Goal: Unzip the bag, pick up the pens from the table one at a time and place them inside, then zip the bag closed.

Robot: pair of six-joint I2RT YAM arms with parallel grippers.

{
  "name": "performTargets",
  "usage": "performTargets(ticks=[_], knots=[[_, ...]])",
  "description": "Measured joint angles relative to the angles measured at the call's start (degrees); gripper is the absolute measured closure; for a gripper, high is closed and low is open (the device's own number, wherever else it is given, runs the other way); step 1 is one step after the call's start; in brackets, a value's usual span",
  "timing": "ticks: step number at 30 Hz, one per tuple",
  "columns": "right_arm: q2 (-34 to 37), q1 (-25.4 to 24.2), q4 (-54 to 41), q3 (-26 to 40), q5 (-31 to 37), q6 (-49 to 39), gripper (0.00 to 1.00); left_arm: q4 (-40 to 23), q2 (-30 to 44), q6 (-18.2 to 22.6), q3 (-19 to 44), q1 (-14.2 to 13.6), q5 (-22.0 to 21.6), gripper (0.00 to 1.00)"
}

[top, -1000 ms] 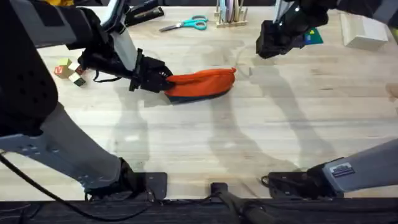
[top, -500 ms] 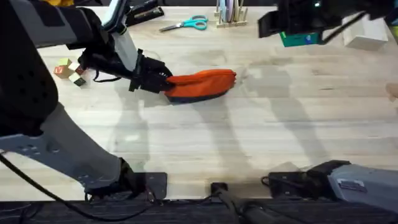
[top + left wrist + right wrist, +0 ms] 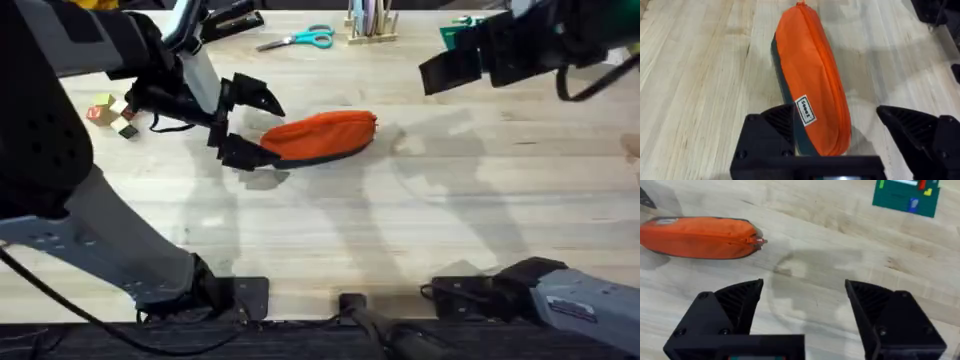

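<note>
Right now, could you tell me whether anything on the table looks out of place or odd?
Nothing stands out. The bag lies flat on the table, its zipper shut along the top. The left gripper is open at the bag's end, the right gripper open and raised.

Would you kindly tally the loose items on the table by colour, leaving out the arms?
Orange: 1, the bag
Teal-handled: 1, the scissors
Green: 1, the card
Multicoloured: 1, the cluster of small blocks
Black: 1, the stapler
Pastel: 1, the rack of discs
White: 1, the box
Total: at least 7

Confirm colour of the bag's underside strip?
Dark, under the orange top of the bag; it shows best in the left wrist view.
</note>
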Motion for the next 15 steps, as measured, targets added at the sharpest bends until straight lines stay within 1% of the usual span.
performTargets(ticks=[8,12,15], knots=[[-4.32,0.00,-0.18,0.00,0.00,0.36,0.004,0.31,0.00,0.02,0.00,0.00,0.26,0.008],[-4.56,0.00,-0.18,0.00,0.00,0.34,0.004,-0.02,0.00,0.02,0.00,0.00,0.24,0.006],[-4.54,0.00,-0.18,0.00,0.00,0.34,0.003,-1.48,-0.02,0.02,0.27,0.04,-0.21,0.004]])
